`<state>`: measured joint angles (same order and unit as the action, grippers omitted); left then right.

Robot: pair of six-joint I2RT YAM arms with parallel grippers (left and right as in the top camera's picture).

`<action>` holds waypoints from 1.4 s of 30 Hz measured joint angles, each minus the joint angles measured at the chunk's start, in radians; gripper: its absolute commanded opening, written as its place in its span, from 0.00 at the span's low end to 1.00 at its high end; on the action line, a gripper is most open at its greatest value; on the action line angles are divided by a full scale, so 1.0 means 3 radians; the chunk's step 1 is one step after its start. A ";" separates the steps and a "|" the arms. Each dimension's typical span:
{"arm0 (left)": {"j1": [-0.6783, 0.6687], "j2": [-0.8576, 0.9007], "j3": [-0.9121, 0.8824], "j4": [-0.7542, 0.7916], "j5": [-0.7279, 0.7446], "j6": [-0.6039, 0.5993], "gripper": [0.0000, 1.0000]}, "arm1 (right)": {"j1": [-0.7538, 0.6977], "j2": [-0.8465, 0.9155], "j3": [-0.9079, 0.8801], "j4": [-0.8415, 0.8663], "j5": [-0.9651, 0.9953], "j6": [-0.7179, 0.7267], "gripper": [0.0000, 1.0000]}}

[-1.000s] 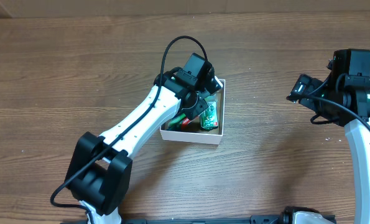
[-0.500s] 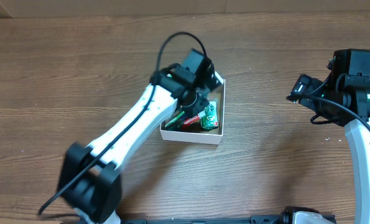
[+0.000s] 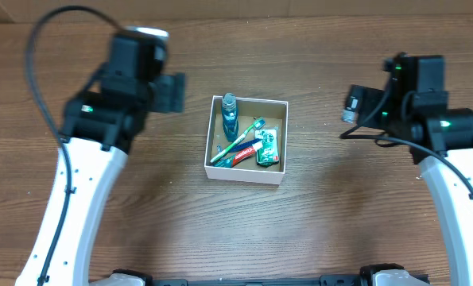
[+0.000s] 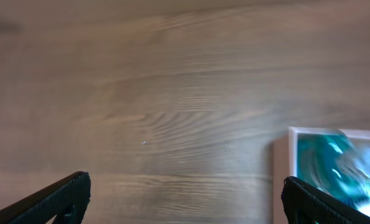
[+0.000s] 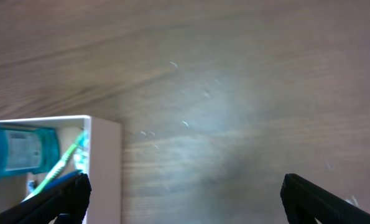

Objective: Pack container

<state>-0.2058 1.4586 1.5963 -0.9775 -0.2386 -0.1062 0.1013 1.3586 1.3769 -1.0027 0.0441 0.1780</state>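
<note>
The container (image 3: 244, 176), a small white-walled box with a brown floor, sits mid-table. Inside lie a teal bottle (image 3: 229, 111), a green toothbrush (image 3: 242, 141), a red toothpaste tube (image 3: 245, 152) and a green packet (image 3: 268, 147). My left gripper (image 3: 172, 92) hovers left of the box, open and empty; in its wrist view the gripper (image 4: 188, 199) spans bare wood, with the container (image 4: 283, 163) and blurred bottle (image 4: 334, 163) to the right. My right gripper (image 3: 352, 111) hangs right of the box, open and empty; in its wrist view the gripper (image 5: 185, 199) has the container (image 5: 105, 168) at its left.
The brown wooden table (image 3: 339, 222) surrounds the box on all sides. The white left arm (image 3: 77, 191) stretches down the left side and the white right arm (image 3: 459, 199) down the right side.
My left gripper opened, pulled out of the container and swung up and to the left, leaving the items inside. The right arm shifted slightly left toward the box.
</note>
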 measured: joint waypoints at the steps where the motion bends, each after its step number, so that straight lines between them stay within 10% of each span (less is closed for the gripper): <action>1: 0.0122 0.0009 0.0000 -0.0003 0.0013 -0.0072 1.00 | 0.0061 0.0039 0.0000 0.0075 0.0017 0.0003 1.00; 21: 0.0657 0.0057 -0.0090 -0.0275 0.0287 -0.0312 1.00 | 0.0126 0.0300 -0.0025 0.0446 0.0023 0.0131 1.00; 36: 0.0657 -0.2984 -0.2380 0.0256 0.0220 -0.0577 1.00 | 0.0128 -0.1841 -0.1737 0.0734 0.0175 0.0267 1.00; 42: 0.0657 -0.3342 -0.2734 0.0184 0.0137 -0.0786 1.00 | 0.0128 -0.2277 -0.1854 0.0586 0.0178 0.0267 1.00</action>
<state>-0.0086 0.4561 0.7761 -0.9222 -0.1974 -0.3420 0.1398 0.6754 0.8207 -0.8268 0.0975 0.2581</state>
